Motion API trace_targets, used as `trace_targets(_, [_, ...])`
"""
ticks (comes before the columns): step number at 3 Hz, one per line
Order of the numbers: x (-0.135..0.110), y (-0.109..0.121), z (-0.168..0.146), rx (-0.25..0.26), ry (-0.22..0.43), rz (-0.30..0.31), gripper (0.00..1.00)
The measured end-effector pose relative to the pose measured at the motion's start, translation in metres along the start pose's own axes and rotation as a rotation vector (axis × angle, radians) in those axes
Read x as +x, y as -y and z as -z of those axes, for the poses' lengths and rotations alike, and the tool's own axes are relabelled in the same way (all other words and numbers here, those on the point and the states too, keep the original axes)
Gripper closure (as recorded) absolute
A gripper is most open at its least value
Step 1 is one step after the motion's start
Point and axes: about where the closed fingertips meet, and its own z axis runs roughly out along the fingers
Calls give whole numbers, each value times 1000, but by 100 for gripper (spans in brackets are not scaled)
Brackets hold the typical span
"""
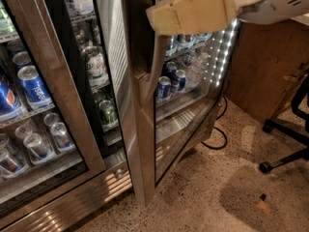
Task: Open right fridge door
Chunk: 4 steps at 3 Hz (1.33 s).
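Two doors: the right fridge door (141, 149) is standing swung out from the cabinet, its steel leading edge pointing toward the camera. The left door (58, 105) is sitting shut beside it, showing blue cans behind its glass.
Handle: the long bar handle (153, 76) is running along the open door's near edge, slanting up toward the tool.
Gap: a dark opening is showing between the two doors, with cans and bottles lining the shelves inside.
Open room: speckled floor (212, 192) is spreading out right of the open door. A black cable (218, 129) is trailing by the door's far lower corner, and a chair base (289, 149) is standing at the right edge.
Tool: the cream-coloured tool (166, 18) is hanging at the top, its tip just beside the handle's upper end. It is closed; whether it is touching the bar cannot be told.
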Motion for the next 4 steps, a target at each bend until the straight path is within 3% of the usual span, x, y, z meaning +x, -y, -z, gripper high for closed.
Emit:
trace_targets(1, [3, 0, -1, 0, 0, 0, 100])
trace_targets(2, [2, -15, 1, 4, 5, -37, 100])
trace_targets(4, [2, -14, 8, 16, 6, -43, 100])
